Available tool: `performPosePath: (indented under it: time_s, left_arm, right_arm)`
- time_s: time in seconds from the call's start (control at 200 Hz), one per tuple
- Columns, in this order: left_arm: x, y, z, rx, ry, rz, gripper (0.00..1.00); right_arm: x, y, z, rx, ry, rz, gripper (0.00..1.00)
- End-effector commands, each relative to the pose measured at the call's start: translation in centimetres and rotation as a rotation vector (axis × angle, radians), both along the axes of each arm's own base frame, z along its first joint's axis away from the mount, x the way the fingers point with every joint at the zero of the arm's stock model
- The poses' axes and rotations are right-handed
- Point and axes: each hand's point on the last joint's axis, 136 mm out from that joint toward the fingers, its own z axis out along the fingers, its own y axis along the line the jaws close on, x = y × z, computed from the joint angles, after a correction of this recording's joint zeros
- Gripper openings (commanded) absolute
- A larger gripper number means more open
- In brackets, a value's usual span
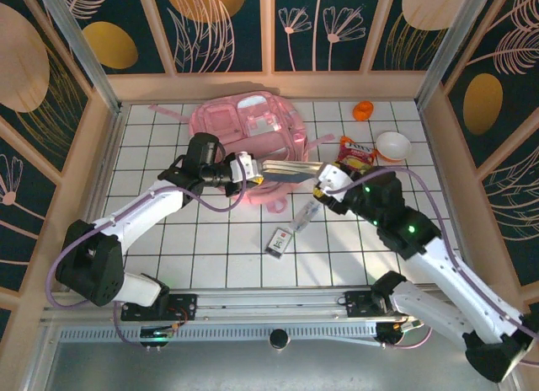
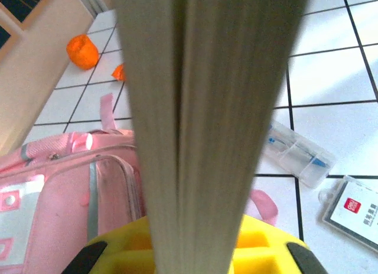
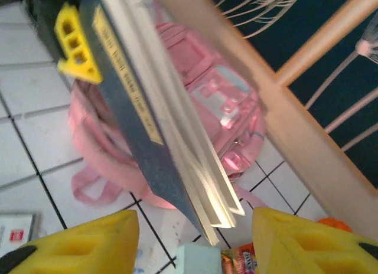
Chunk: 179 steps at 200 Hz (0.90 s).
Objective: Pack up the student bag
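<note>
Top external view, nearest first: a small white badge card (image 1: 279,240) in a clear sleeve lies flat on the white tiled bench (image 1: 210,239), and a clear plastic pencil case (image 1: 306,214) lies just beyond it. Past these, the two arms meet over the middle of the bench. The left tool (image 1: 254,170) is clamped on one end of a thin blue-grey book (image 1: 290,170) with pale pages. The book hangs above the bench, its length running left to right. The right tool (image 1: 324,186) sits at the book's other end with its jaws apart. In the right wrist view its yellow fingers (image 3: 88,244) stand on either side of the book's corner, clear of it and gripping nothing.

Beyond the book, and partly under it, lies the large soft pink fabric student bag (image 1: 244,125). It rests flat on the bench at the far middle, close to the back wall. Its front faces up, showing pockets, a white patch and grey trim. It is broader left to right than near to far, so its long axis runs across the bench; which end is its top I cannot tell. Pink straps trail out at its far left, its right and its near edge. To its right sit a red and orange snack packet (image 1: 354,152), a white bowl (image 1: 393,145) and, farthest, a small orange object (image 1: 363,110).
</note>
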Motion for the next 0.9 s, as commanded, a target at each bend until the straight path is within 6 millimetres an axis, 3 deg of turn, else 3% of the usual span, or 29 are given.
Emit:
performPosePath:
  time_s: [0.0, 0.155, 0.27, 0.37, 0.515, 0.646, 0.666, 0.711, 0.891]
  left_arm:
    - [-0.8, -1.0, 3.4, -0.131, -0.082, -0.067, 0.00]
    - [-2.4, -1.8, 5.8, -0.261, -0.025, -0.137, 0.00]
    - [-3.8, -2.4, 7.4, -0.349, 0.045, -0.221, 0.00]
    - [-4.3, -2.6, 8.7, -0.393, 0.080, -0.255, 0.00]
    - [-5.5, -2.8, 10.7, -0.434, 0.126, -0.331, 0.00]
    - [-6.3, -2.8, 10.1, -0.424, 0.182, -0.368, 0.00]
    - [-6.2, -2.9, 11.0, -0.432, 0.161, -0.378, 0.00]
    - [-6.3, -2.9, 11.1, -0.434, 0.168, -0.390, 0.00]
    - [-6.8, -3.0, 11.3, -0.433, 0.206, -0.431, 0.00]
  right_arm:
    - [0.5, -1.6, 0.6, 0.185, 0.002, -0.126, 0.65]
    - [0.0, -2.9, 0.3, 0.358, -0.019, -0.162, 0.76]
    - [0.0, -3.6, 1.3, 0.506, -0.062, -0.169, 0.84]
    - [0.7, -4.8, 1.3, 0.574, -0.067, -0.196, 0.86]
    - [-0.3, -3.7, 2.4, 0.647, -0.060, -0.034, 0.87]
    - [-2.5, -1.4, 3.7, 0.663, -0.041, 0.208, 0.86]
    - [-2.8, -1.1, 3.8, 0.662, -0.031, 0.240, 0.86]
    - [-3.4, -0.5, 4.0, 0.658, -0.013, 0.301, 0.85]
    - [-4.4, 0.7, 4.8, 0.678, 0.036, 0.449, 0.79]
